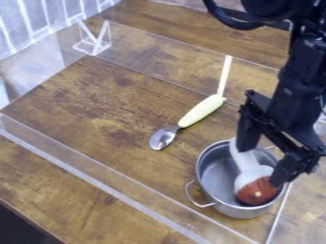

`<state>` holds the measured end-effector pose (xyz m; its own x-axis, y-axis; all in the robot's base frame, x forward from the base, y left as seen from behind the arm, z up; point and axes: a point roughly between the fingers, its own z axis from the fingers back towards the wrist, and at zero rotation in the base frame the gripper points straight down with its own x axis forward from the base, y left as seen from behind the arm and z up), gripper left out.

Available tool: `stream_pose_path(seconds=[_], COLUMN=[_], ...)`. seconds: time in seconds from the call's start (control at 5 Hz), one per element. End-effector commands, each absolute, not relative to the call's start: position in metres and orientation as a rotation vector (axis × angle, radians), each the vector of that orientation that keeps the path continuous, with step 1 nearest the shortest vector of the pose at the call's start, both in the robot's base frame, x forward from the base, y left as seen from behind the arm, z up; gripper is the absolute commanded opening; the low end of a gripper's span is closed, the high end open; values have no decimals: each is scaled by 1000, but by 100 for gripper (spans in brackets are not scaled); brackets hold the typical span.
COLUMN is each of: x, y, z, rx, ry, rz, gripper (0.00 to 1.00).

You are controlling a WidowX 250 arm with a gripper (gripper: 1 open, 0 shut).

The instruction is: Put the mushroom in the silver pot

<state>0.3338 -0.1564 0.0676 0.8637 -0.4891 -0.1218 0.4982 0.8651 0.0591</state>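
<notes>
One toy mushroom with a thick white stem and glossy reddish-brown cap is lying inside the small shiny silver metal pot on the wooden desk. Its long axis is running diagonally, cap pointing toward the near right. No writing is showing anywhere. The black gripper is hovering over it, jaws spread wide, gripping nothing.

bare table left of spoon

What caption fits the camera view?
Open gripper above the silver pot holding the mushroom; spoon nearby.
</notes>
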Motion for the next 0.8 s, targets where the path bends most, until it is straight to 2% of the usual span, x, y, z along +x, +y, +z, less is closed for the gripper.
stream_pose_path(seconds=[0.0, 0.2, 0.4, 0.6], x=[340, 339, 348, 357], y=[-156, -153, -152, -149], z=[67, 45, 33, 30], rx=[73, 74, 74, 73], ry=[52, 66, 73, 78], rz=[-553, -581, -587, -588], gripper=[100, 100, 0, 0])
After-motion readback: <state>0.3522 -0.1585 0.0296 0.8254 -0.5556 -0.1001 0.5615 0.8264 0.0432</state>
